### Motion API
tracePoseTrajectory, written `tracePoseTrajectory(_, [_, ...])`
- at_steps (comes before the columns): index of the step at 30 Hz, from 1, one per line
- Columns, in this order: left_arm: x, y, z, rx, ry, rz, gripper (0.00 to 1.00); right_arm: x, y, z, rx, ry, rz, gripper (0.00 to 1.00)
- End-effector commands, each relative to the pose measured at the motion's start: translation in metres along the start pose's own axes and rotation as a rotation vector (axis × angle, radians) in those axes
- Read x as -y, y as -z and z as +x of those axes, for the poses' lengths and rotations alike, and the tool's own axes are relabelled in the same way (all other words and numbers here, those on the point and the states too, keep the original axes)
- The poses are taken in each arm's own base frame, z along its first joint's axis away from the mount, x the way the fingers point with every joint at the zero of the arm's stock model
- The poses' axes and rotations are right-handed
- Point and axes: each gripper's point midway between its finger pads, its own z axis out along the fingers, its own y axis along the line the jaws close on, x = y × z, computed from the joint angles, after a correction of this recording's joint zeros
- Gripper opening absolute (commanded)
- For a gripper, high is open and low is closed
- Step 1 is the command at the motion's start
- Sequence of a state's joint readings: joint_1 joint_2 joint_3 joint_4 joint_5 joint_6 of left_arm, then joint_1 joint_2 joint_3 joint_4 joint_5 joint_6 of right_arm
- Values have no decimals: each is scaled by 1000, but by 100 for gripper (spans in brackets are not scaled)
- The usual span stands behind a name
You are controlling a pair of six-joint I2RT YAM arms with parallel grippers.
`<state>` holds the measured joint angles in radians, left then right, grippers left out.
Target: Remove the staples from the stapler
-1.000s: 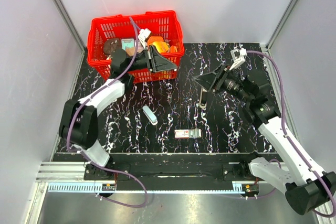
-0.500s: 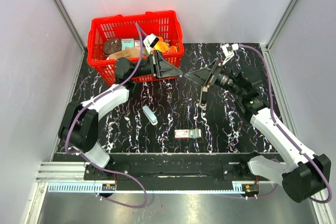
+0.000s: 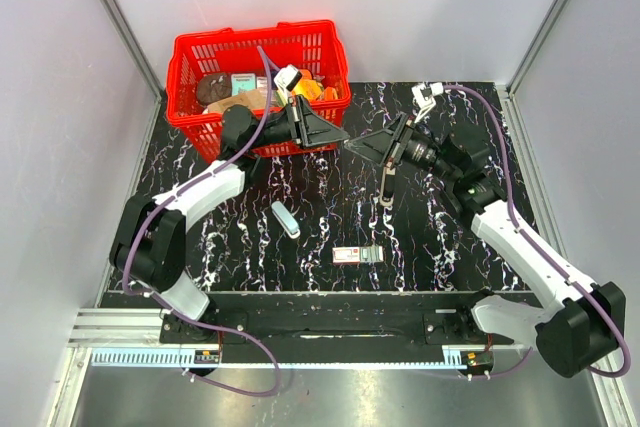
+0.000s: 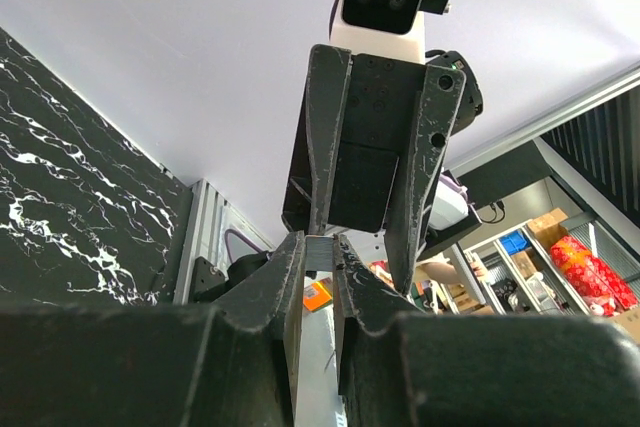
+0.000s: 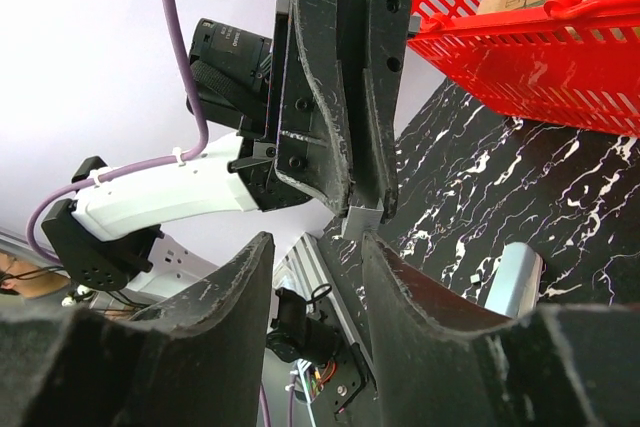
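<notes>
change: my arms have closed in, tips nearly meeting | left gripper (image 4: 318, 253) pinches grey strip (image 5: 362, 219) — staples, I judge; right gripper (image 5: 316, 247) wide | stapler (image 3: 386, 185) lies on table, apart

The small grey piece (image 4: 318, 253) pinched at the tips of the left gripper (image 4: 319, 244) is too blurred to identify, and from above it is lost between those tips and the right gripper (image 3: 357, 144). The stapler (image 3: 386, 187) shows too small from above to tell whether its channel holds staples. The left arm (image 3: 210, 182) hides the near right corner of the red basket (image 3: 252, 33), and the print on the small box (image 3: 358, 254) is unreadable.
</notes>
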<state>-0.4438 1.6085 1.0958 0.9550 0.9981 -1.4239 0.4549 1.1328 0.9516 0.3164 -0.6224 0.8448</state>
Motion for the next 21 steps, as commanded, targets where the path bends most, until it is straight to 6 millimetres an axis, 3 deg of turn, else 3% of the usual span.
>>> tracePoseTrajectory(1, [24,-1,-11,46,-89,22,9,-22,-4,-12,21,62,-62,46])
tracePoseTrajectory(14, [38,0,-9,33,-118,39,9,-5,-6,-8,6,65,4,47])
tracePoseTrajectory(21, [34,1,-7,30,-110,28,10,-10,-9,-16,32,77,-6,47])
